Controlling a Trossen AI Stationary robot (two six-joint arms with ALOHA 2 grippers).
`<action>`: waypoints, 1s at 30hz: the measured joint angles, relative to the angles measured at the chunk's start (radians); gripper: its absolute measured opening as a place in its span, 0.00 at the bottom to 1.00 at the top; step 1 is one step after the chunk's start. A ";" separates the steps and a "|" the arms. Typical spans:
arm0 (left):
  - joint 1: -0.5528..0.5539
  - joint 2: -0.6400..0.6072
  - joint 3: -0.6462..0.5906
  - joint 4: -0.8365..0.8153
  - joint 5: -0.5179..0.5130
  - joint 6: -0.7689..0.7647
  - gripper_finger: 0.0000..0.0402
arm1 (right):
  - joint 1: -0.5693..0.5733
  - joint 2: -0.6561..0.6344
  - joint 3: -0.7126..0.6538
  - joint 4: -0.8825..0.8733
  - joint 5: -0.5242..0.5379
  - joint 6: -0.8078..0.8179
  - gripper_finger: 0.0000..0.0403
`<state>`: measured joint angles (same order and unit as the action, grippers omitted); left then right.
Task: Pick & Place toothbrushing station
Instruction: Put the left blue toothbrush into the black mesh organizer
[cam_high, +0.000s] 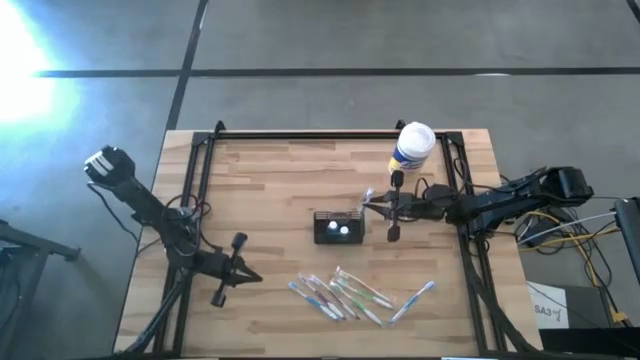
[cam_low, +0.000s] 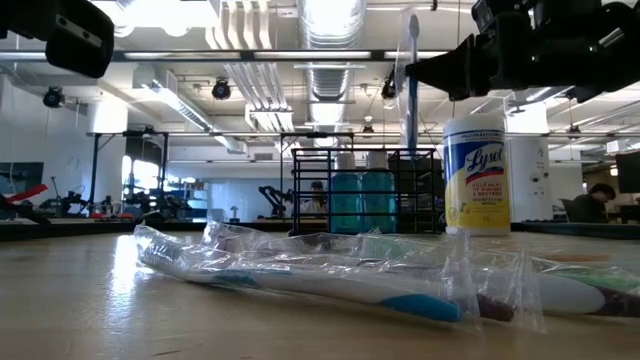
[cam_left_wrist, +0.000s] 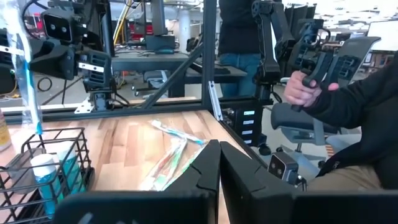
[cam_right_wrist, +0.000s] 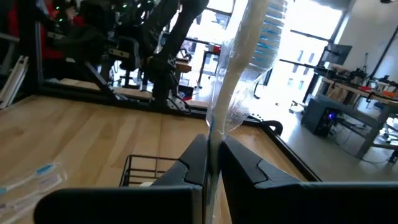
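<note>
The station, a black wire rack with two pale-capped items inside, stood upright near the middle of the table, just above the loose heap of wrapped brushes in the high view. The right gripper hung just to the station's right and slightly above it, apart from the rack, its fingers pinched together on a wrapped toothbrush that stood upright, bristle end up. In the right wrist view the rack's rim lay directly beyond and below those fingertips. In the low view the held toothbrush rose to the left of the wipes canister, and the rack showed behind the heap. The canister stood at the table's far right corner. The left gripper waited low on the left side, well apart from the station, its fingers closed on nothing; in its wrist view the rack lay off to one side. Beyond the table a seated person's hand gripped a control handle.
</note>
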<state>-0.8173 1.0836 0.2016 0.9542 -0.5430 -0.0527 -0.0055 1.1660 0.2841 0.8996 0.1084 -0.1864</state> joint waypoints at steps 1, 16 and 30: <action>0.000 0.000 0.000 -0.003 0.000 0.000 0.03 | 0.000 0.000 0.001 0.001 0.000 0.000 0.05; 0.000 0.000 -0.009 -0.013 0.000 -0.020 0.03 | 0.001 0.006 0.004 0.012 -0.086 0.008 0.05; 0.000 0.000 -0.010 -0.017 0.000 -0.023 0.03 | 0.001 0.216 0.002 0.137 -0.048 0.028 0.06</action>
<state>-0.8173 1.0840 0.1921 0.9375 -0.5430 -0.0753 -0.0044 1.3816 0.2859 1.0370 0.0608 -0.1587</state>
